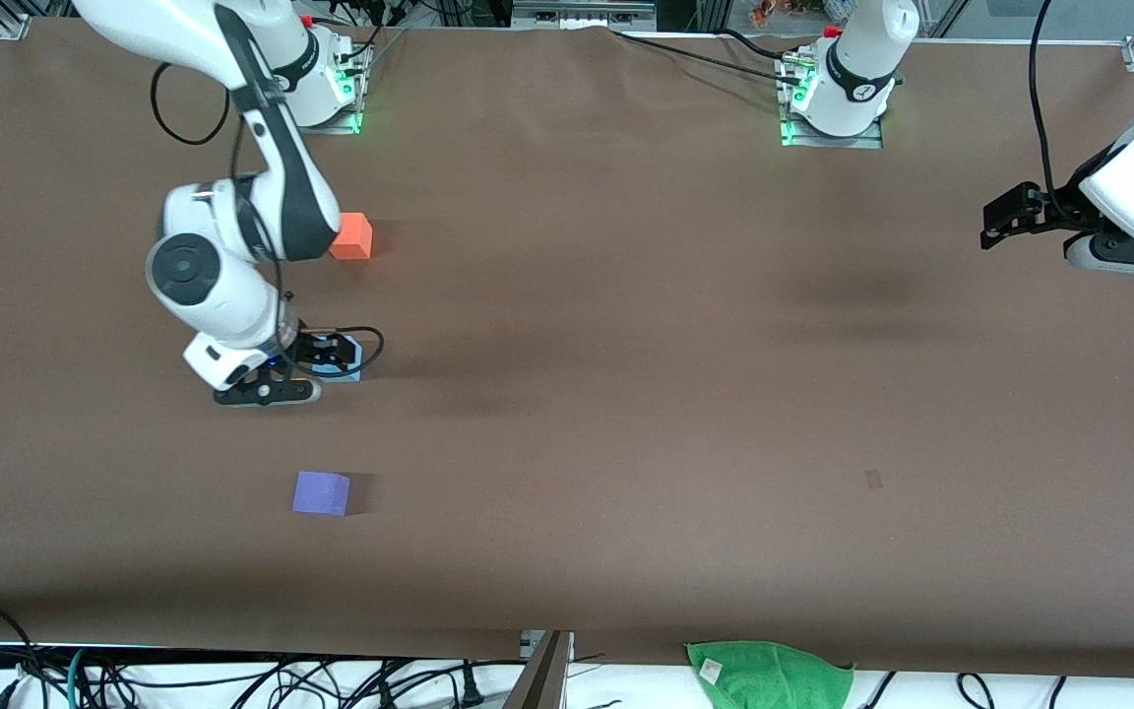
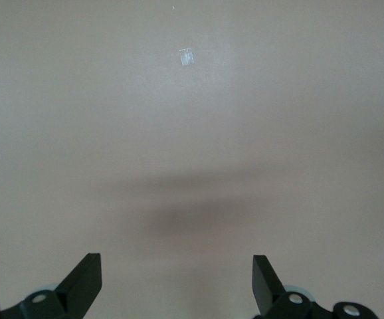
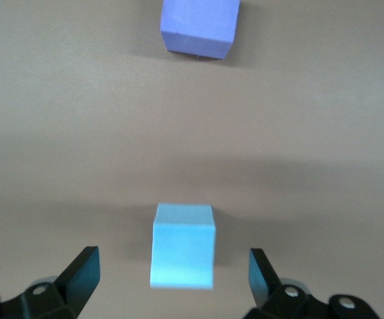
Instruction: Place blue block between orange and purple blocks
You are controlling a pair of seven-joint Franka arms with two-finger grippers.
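Sky-blue and matte, the blue block (image 3: 183, 246) rests flat on the brown table (image 1: 626, 394), toward the right arm's end, between the 2 other cubes. The orange block (image 1: 352, 236) sits closer to the robots' edge, and the purple block (image 1: 321, 492) closer to the front camera's edge, so the 3 form a rough line with gaps on both sides of the blue one. By that layout, the placement looks done.

Above the blue block, the right gripper (image 1: 331, 353) is well clear of the table with its jaws spread wide. In the right wrist view both fingertips (image 3: 86, 272) stand clear of the cube's sides with table showing in each gap, so the block is released and nothing is grasped. That height would let the gripper move away without dragging the cube.

Well apart, the left gripper (image 1: 1005, 219) waits over the left arm's end of the table, fingers (image 2: 89, 279) spread and empty, only bare tabletop and a small pale fleck (image 2: 186, 57) beneath it.
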